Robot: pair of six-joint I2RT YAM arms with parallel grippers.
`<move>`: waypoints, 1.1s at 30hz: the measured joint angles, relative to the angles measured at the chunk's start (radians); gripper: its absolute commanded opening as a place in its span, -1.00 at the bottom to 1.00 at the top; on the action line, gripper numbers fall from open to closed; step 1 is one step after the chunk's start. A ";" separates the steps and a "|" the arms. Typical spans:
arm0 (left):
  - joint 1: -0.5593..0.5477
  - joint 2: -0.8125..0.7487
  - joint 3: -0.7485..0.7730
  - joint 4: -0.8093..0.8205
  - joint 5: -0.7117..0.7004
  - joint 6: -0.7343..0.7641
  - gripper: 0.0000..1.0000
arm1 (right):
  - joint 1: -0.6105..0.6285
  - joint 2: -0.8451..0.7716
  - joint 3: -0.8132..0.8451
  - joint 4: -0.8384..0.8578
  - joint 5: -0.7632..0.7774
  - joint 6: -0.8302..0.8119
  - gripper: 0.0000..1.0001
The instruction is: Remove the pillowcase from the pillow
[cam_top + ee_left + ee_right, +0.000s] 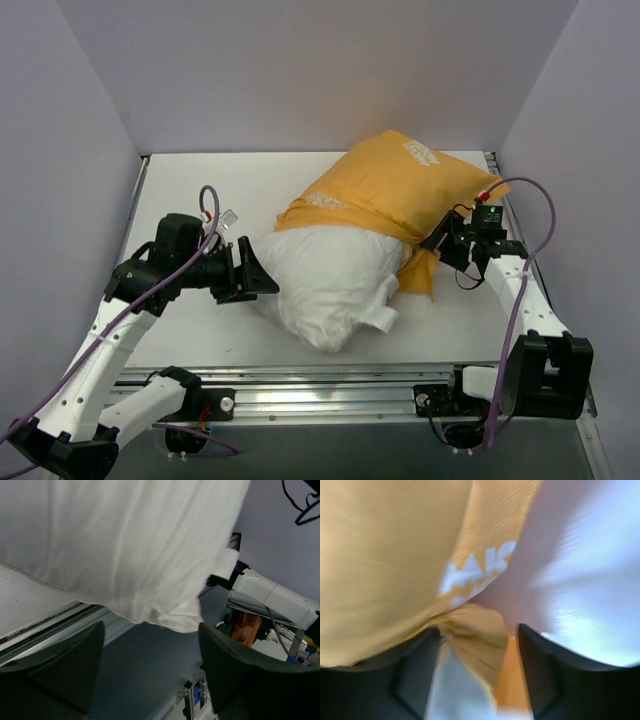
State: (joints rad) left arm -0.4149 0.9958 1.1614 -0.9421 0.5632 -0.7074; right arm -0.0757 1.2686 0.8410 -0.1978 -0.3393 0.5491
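Table [190, 335] edge: pillow [320, 275] perhaps overhanging.

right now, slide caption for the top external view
orange pillowcase covers the far half of the pillow, left gripper and right gripper flanking it

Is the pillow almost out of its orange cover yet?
About halfway. Done: the near half of the white pillow is bare. In hand: the right hand is open at the pillowcase's bunched edge, with orange fabric between its fingers. The left hand is open beside the pillow, holding nothing. Left: the pillowcase covers the far half and must slide off.
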 measured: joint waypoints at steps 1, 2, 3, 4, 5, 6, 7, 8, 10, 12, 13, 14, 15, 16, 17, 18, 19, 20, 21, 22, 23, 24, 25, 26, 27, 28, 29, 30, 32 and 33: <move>0.003 -0.034 -0.026 -0.017 -0.018 0.015 0.90 | -0.004 -0.031 0.008 -0.027 0.034 -0.010 0.33; 0.004 -0.061 -0.038 -0.031 -0.035 0.027 0.94 | -0.009 -0.063 0.020 -0.053 0.065 -0.019 0.46; 0.005 -0.080 -0.041 -0.040 -0.057 0.037 0.93 | -0.011 -0.100 0.035 -0.077 0.090 -0.026 0.51; 0.004 -0.093 -0.040 -0.042 -0.084 0.044 0.91 | -0.013 -0.136 0.055 -0.102 0.109 -0.034 0.54; 0.005 -0.101 -0.038 -0.042 -0.107 0.056 0.90 | -0.016 -0.172 0.074 -0.123 0.121 -0.041 0.59; 0.005 -0.105 -0.033 -0.041 -0.127 0.067 0.90 | -0.016 -0.205 0.093 -0.142 0.127 -0.049 0.62; 0.005 -0.105 -0.024 -0.037 -0.146 0.078 0.90 | -0.015 -0.236 0.111 -0.159 0.126 -0.058 0.64; 0.004 -0.103 -0.018 -0.024 -0.162 0.090 0.90 | -0.014 -0.264 0.126 -0.171 0.122 -0.069 0.67; 0.005 -0.098 -0.014 0.035 -0.200 0.119 0.90 | 0.000 -0.298 0.155 -0.195 0.103 -0.094 0.68; 0.005 -0.080 -0.016 0.109 -0.233 0.156 0.90 | 0.026 -0.298 0.193 -0.219 0.087 -0.125 0.69; 0.005 -0.066 -0.017 0.151 -0.247 0.177 0.90 | 0.046 -0.288 0.214 -0.224 0.082 -0.140 0.69; 0.004 -0.046 -0.021 0.198 -0.256 0.199 0.90 | 0.069 -0.271 0.238 -0.230 0.077 -0.156 0.69; 0.005 -0.015 -0.024 0.242 -0.263 0.220 0.89 | 0.102 -0.246 0.266 -0.229 0.073 -0.172 0.70; 0.005 0.021 -0.024 0.283 -0.264 0.237 0.90 | 0.137 -0.220 0.292 -0.230 0.076 -0.185 0.70; 0.004 0.060 -0.024 0.321 -0.261 0.254 0.90 | 0.176 -0.193 0.323 -0.232 0.080 -0.198 0.71; 0.004 0.109 -0.023 0.351 -0.254 0.270 0.89 | 0.220 -0.165 0.356 -0.226 0.083 -0.214 0.71; 0.004 0.162 -0.020 0.369 -0.241 0.281 0.88 | 0.269 -0.134 0.387 -0.219 0.087 -0.228 0.72; 0.000 0.214 -0.020 0.381 -0.229 0.292 0.88 | 0.321 -0.104 0.423 -0.219 0.098 -0.246 0.72; -0.009 0.267 -0.020 0.381 -0.217 0.302 0.88 | 0.372 -0.066 0.466 -0.217 0.109 -0.268 0.72; -0.022 0.302 -0.021 0.375 -0.214 0.310 0.88 | 0.419 -0.025 0.512 -0.213 0.119 -0.290 0.73; -0.043 0.325 -0.026 0.374 -0.213 0.317 0.88 | 0.465 0.016 0.554 -0.206 0.129 -0.311 0.73; -0.065 0.332 -0.037 0.375 -0.213 0.321 0.88 | 0.514 0.062 0.597 -0.204 0.142 -0.335 0.74; -0.090 0.330 -0.052 0.377 -0.214 0.323 0.88 | 0.552 0.107 0.638 -0.202 0.151 -0.361 0.74; -0.110 0.320 -0.068 0.382 -0.215 0.323 0.88 | 0.591 0.151 0.673 -0.197 0.159 -0.387 0.74; -0.127 0.307 -0.087 0.395 -0.214 0.321 0.90 | 0.628 0.197 0.703 -0.197 0.168 -0.413 0.75; -0.137 0.292 -0.111 0.415 -0.213 0.315 0.96 | 0.664 0.252 0.742 -0.200 0.177 -0.445 0.75; -0.145 0.277 -0.135 0.432 -0.212 0.303 1.00 | 0.687 0.296 0.768 -0.199 0.183 -0.470 0.75; -0.151 0.264 -0.160 0.449 -0.211 0.291 0.81 | 0.713 0.342 0.794 -0.206 0.187 -0.493 0.75; -0.156 0.249 -0.208 0.486 -0.211 0.257 0.27 | 0.751 0.428 0.843 -0.219 0.198 -0.538 0.75; -0.157 0.248 -0.230 0.502 -0.212 0.242 0.06 | 0.766 0.470 0.863 -0.229 0.203 -0.558 0.75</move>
State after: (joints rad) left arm -0.5716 1.2434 0.9318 -0.4397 0.3515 -0.4656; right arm 0.6899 1.7382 1.7039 -0.4263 -0.1368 -0.0086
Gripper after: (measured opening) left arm 0.727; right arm 0.877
